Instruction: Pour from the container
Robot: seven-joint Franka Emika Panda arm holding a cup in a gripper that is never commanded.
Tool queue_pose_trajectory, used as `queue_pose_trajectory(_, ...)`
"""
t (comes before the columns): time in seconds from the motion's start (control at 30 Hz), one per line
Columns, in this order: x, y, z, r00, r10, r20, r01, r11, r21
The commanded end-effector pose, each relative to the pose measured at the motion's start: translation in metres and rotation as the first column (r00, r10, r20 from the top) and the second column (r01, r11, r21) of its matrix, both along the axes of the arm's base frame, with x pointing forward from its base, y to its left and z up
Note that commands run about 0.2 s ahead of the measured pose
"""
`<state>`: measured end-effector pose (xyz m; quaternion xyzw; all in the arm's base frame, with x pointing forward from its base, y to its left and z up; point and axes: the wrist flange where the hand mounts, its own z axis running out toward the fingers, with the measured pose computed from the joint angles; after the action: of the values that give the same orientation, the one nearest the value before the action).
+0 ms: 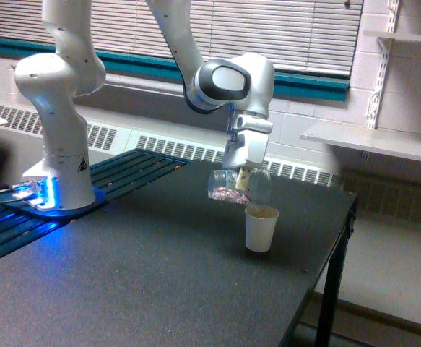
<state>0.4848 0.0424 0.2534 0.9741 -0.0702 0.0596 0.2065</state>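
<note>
Gripper clenches clear plastic container, tipped sideways, pink bits inside; tapered paper cup stands below.

You're looking at a lab or institutional workroom. The white robot arm stands on a base lit blue, bolted at the edge of a black bench. Behind it you have painted cinder-block walls, closed window blinds over a teal sill, a long baseboard heater, and bracket-mounted wall shelves.
</note>
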Motion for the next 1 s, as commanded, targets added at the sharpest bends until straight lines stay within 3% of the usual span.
queue_pose_trajectory(0.03,0.007,0.002,0.005,0.999,0.037,-0.019,-0.037,0.999,-0.024)
queue_pose_trajectory(0.43,0.016,0.007,0.006,0.996,0.068,-0.050,-0.071,0.996,-0.052)
queue_pose_trajectory(1.0,0.012,0.009,-0.006,0.990,0.096,-0.105,-0.103,0.993,-0.065)
